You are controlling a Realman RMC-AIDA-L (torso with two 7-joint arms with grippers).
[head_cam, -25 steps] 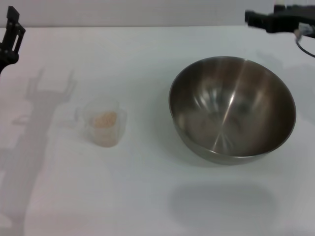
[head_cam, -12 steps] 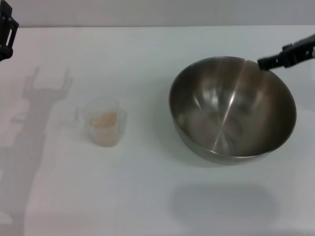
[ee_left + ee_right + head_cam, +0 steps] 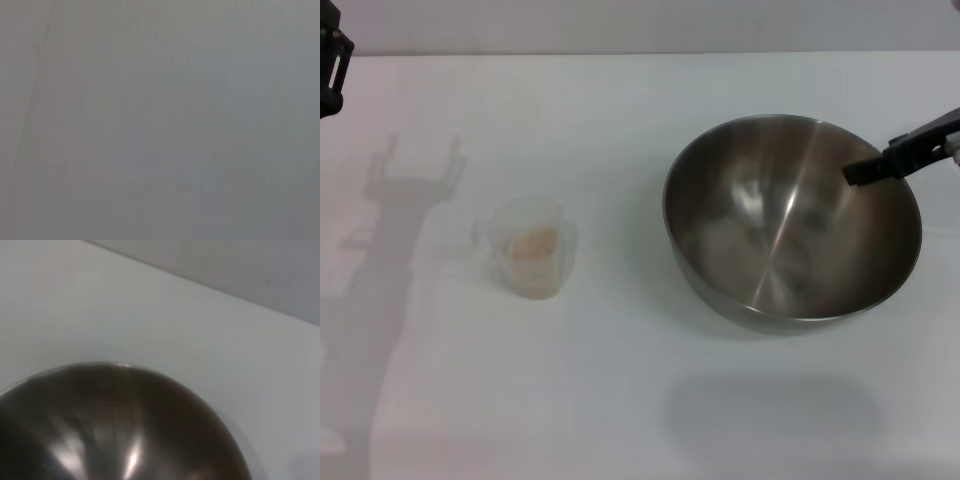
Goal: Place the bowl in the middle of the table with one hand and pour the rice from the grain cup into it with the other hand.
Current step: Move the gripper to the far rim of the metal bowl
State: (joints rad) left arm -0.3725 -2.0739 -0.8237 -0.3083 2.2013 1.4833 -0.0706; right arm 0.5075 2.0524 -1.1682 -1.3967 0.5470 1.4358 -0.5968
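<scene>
Reaching in from the robot's right side, the right gripper (image 3: 865,170) hangs over the far right rim of the stainless-steel mixing bowl (image 3: 790,225); whether it is spread or pressed together cannot be told. That bowl sits on the white table (image 3: 620,400), right of centre, with nothing visible inside it. Well apart on the robot's left stands the clear grain cup (image 3: 528,248), upright, with pale rice (image 3: 532,243) inside. At the far left edge, the left gripper (image 3: 332,60) is only partly in view, its state impossible to tell. The right wrist view shows the bowl's dark inside (image 3: 115,430).
</scene>
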